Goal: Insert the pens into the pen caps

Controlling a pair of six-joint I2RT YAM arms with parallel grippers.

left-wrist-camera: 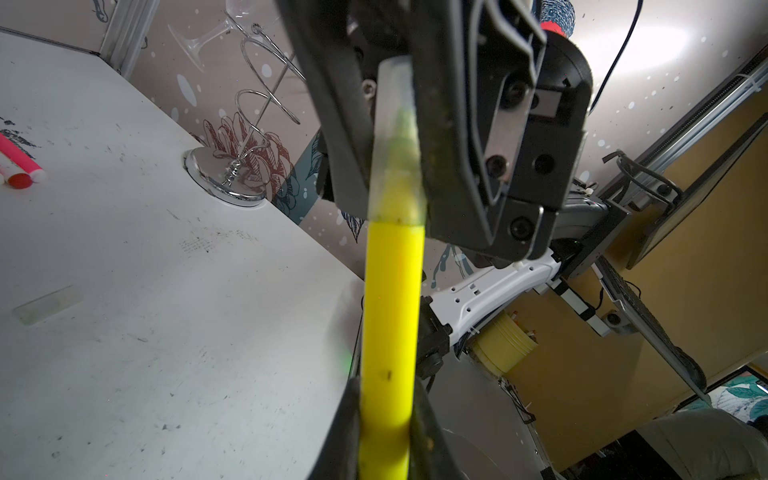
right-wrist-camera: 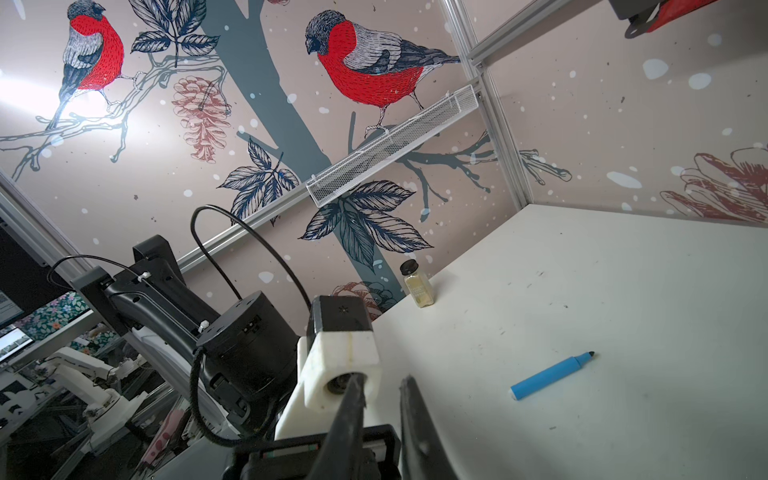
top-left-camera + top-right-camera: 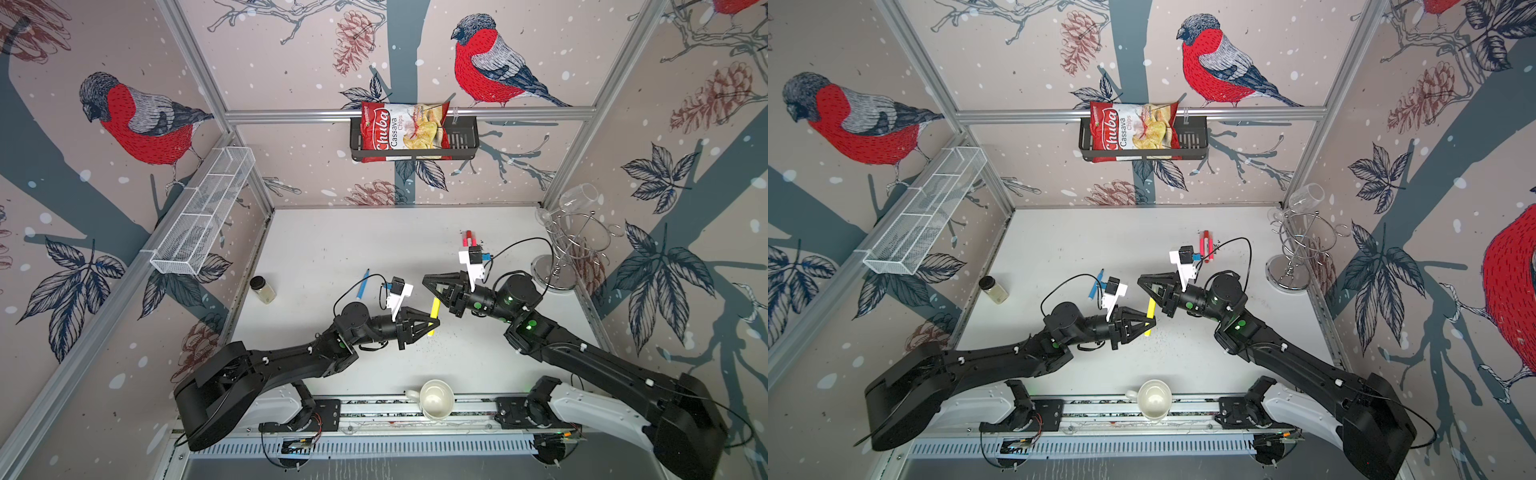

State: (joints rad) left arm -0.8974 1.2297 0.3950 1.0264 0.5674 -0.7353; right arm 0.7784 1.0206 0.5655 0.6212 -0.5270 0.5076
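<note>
A yellow pen (image 3: pixel 434 312) (image 1: pixel 392 311) hangs above the table's middle, with my left gripper (image 3: pixel 434 325) (image 1: pixel 388 415) shut on its lower barrel. Its tip sits inside a translucent pen cap (image 1: pixel 395 137). My right gripper (image 3: pixel 426 280) (image 2: pixel 380 388) is shut on that cap, which sits back from the fingertips. A blue pen (image 3: pixel 363 284) (image 2: pixel 552 376) lies uncapped on the table to the left. Pink-red pens (image 3: pixel 469 239) (image 1: pixel 18 160) lie together at the back right. Another translucent cap (image 1: pixel 48 305) lies flat on the table.
A small jar (image 3: pixel 262 289) stands at the table's left edge. A white mug (image 3: pixel 434 399) sits on the front rail. A wire glass rack (image 3: pixel 573 249) holding a wine glass fills the back right corner. A mesh tray (image 3: pixel 203 212) and a chips basket (image 3: pixel 461 141) hang on the walls.
</note>
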